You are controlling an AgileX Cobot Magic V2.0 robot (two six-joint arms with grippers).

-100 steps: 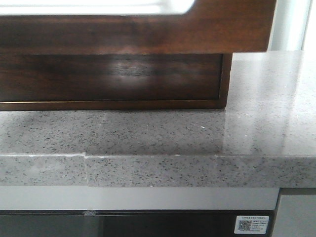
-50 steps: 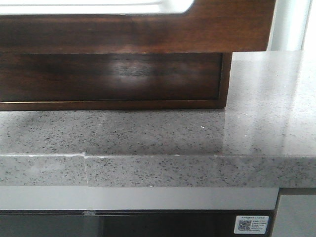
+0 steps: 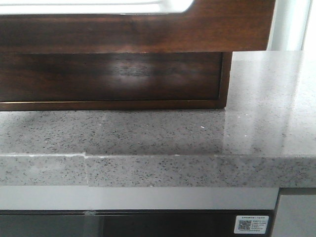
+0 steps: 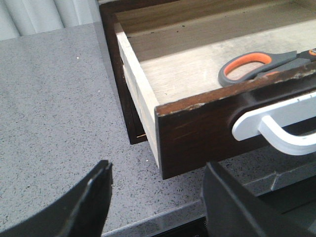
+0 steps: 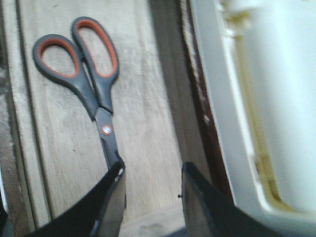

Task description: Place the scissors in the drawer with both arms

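Note:
The dark brown drawer (image 4: 197, 123) is pulled out over the grey counter, with a white handle (image 4: 281, 121) on its front. The front view shows only its glossy front (image 3: 148, 32) with the white area along the top. The scissors (image 5: 84, 74), grey with orange-lined handles, lie flat on the drawer's pale floor; their handles also show in the left wrist view (image 4: 252, 66). My right gripper (image 5: 150, 192) is open and empty above the drawer floor, its left finger over the blade tips. My left gripper (image 4: 155, 197) is open and empty above the counter, in front of the drawer's corner.
The speckled grey counter (image 3: 163, 133) runs under the drawer, with its front edge (image 4: 187, 217) close below my left gripper. The cabinet body (image 3: 113, 79) stands behind the drawer front. A white moulded part (image 5: 256, 98) lies close beside my right gripper.

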